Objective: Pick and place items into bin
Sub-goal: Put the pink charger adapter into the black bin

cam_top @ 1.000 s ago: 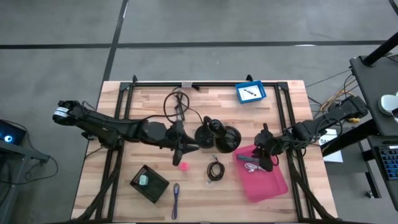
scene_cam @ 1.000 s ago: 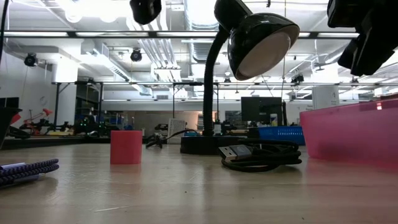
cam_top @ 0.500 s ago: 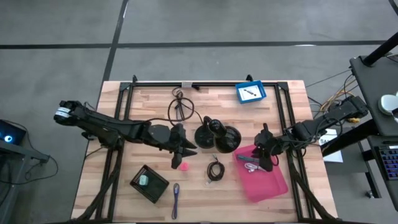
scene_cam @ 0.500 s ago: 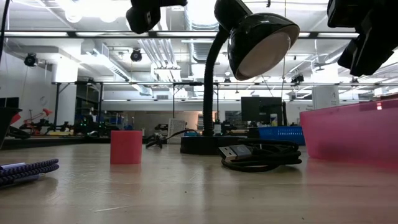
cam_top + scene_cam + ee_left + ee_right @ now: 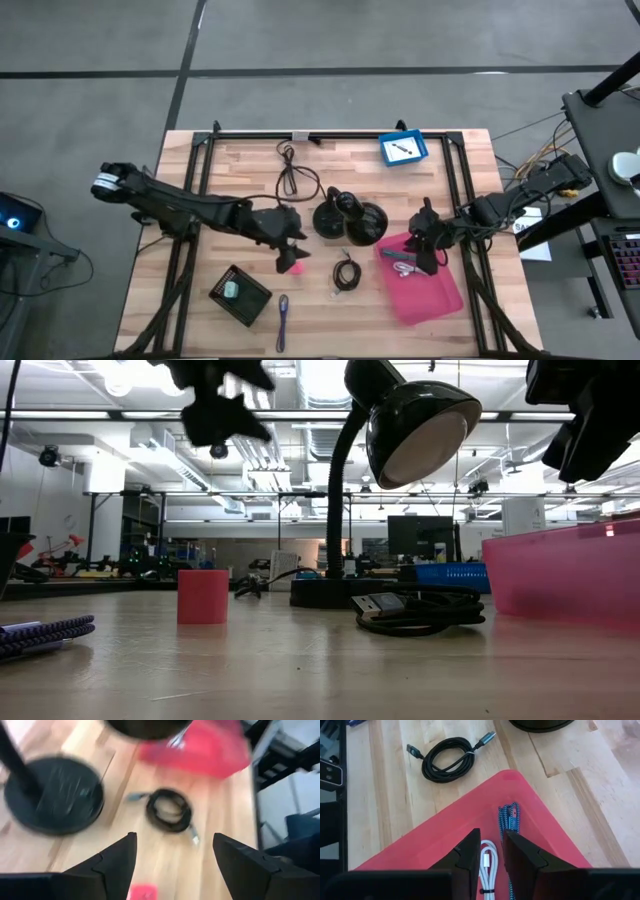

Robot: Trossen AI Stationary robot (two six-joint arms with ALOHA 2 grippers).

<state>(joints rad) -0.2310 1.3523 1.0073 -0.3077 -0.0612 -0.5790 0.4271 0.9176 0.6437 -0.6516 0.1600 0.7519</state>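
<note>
Hovering over the middle of the table, your left gripper is sitting right above the pink cube with its fingers spread wide apart — nothing between them. In the left wrist view the cube is showing just at the gap between those fingers, and in the low view it is standing flat on the wood with the gripper well above it.

The coiled black cable is lying just beside the cube, toward the table's right edge, between it and the pink bin. The bin is resting near the front right corner, and your right gripper is hanging over its back end with its fingers nearly together, only a narrow gap, gripping nothing. Inside the bin you're already looking at a white cable and a blue braided cable.

The purple braided cable is lying near the front edge, next to a black tray that's holding a pale-blue cube. The black lamp is standing mid-table, a loose black cord is lying toward the back edge, and a blue bin with a white card in it is sitting near the back right corner.
</note>
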